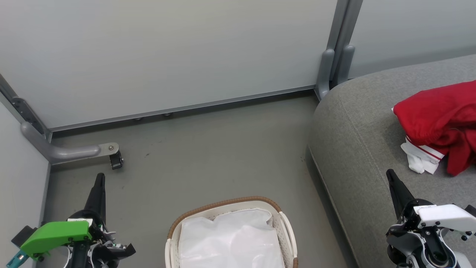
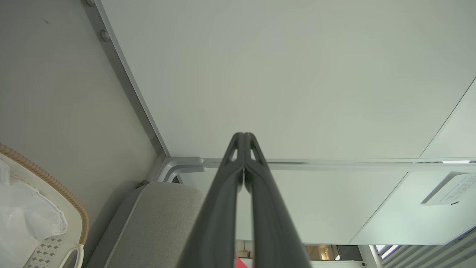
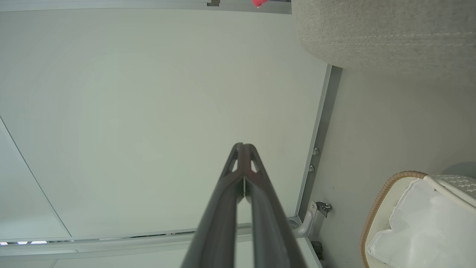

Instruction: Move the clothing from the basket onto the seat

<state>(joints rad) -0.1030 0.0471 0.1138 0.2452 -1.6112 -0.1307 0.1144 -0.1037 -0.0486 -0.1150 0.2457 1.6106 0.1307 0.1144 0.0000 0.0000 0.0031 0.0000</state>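
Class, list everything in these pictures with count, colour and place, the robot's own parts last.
seat: one, grey, right
clothing: one heap, red with white striped trim, on the seat
basket: one, cream with brown rim, on the floor
lining: one, white, inside the basket
partition panels: several, pale grey, behind
caster: one, black, floor at left
left gripper: one, dark, shut, lower left
right gripper: one, dark, shut, lower right

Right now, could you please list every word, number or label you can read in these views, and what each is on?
None can be read.
Paper sheet on a panel: print too blurred.
Labels on the left gripper and right gripper: too small.
The clothing on the seat: no lettering shows.
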